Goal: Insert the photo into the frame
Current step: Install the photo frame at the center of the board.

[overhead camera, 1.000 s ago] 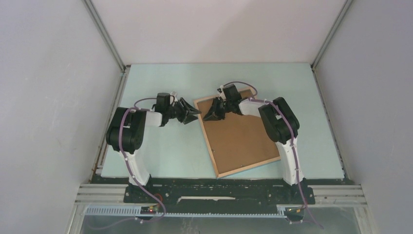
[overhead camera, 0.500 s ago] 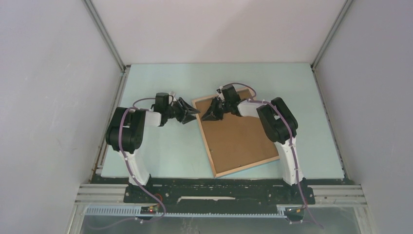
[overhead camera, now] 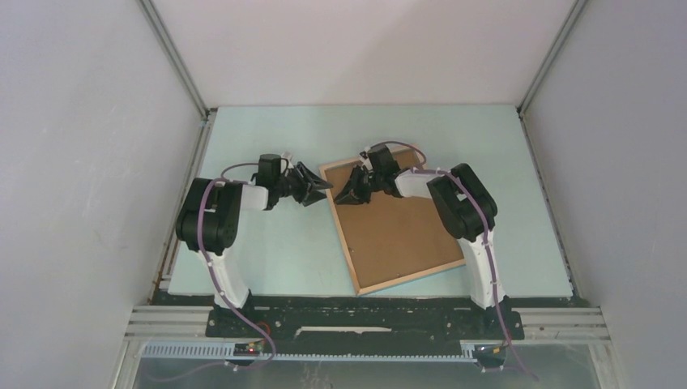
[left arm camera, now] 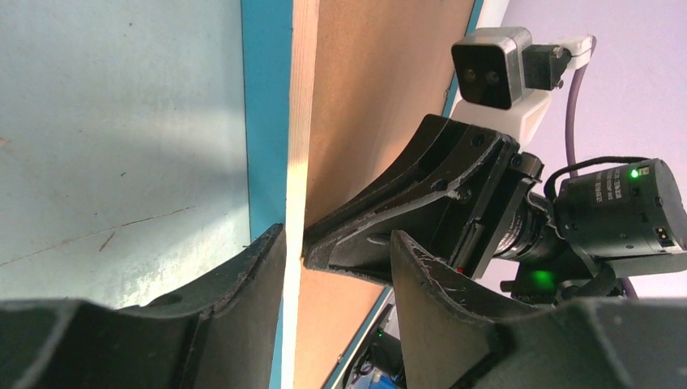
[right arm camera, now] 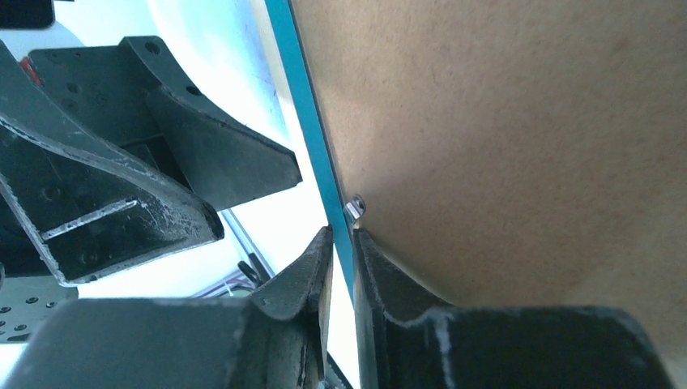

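Observation:
The frame (overhead camera: 341,235) lies back up on the table, its light wood rim around a brown backing board (overhead camera: 401,231). My right gripper (overhead camera: 342,194) is shut on the frame's turquoise edge (right arm camera: 304,105) near the far left corner, one finger on the backing board (right arm camera: 502,121). In its wrist view the jaws (right arm camera: 342,235) pinch that edge beside a small metal tab (right arm camera: 355,207). My left gripper (overhead camera: 322,191) is open and straddles the same edge (left arm camera: 298,121); in its wrist view (left arm camera: 336,237) one finger lies against the wood, the other stands apart. The photo is out of view.
The pale green table (overhead camera: 267,259) is walled in by grey panels on three sides. The frame's near corner reaches close to the table's front edge, about midway between the arms' bases.
The frame's far left corner has shifted slightly left with the right gripper. The left gripper has barely moved.

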Available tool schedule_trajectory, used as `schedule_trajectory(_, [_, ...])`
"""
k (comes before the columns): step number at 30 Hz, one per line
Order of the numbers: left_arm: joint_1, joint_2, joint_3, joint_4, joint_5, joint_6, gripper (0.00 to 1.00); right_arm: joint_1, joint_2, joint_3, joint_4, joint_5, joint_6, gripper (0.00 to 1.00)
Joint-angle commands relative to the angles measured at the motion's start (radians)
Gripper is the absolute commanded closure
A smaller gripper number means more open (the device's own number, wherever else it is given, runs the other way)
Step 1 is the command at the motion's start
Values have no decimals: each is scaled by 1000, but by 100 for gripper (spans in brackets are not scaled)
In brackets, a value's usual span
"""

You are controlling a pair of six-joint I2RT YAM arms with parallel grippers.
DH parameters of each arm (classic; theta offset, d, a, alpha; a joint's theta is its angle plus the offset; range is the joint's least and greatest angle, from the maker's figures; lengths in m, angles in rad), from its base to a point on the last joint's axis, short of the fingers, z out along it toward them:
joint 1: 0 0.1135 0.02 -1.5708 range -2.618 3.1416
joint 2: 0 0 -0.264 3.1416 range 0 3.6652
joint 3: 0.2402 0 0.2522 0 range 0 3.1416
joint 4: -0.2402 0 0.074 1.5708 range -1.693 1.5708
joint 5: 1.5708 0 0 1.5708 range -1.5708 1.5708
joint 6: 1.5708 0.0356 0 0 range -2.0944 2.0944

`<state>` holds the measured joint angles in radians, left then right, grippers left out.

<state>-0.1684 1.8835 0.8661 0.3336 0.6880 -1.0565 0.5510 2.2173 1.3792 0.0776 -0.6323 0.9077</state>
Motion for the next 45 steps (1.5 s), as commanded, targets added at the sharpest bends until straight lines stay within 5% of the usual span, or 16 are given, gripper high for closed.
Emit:
schedule_trajectory(1, [-6,-4,9,52,31,-19,48,23,-36,-31,-3,29,-5,77])
schedule_trajectory(24, [-5,-14,-13,81,36,-38,48,38,38,84,48,27,40,71])
schedule_trajectory(35, [29,-65,0,56,26,0,47,-59,-316,-69,-368,191,-316,62])
schedule_trajectory(45, [30,-150,66,-120,-13,154,43,-346,-657,-329,-573,366,-462,44])
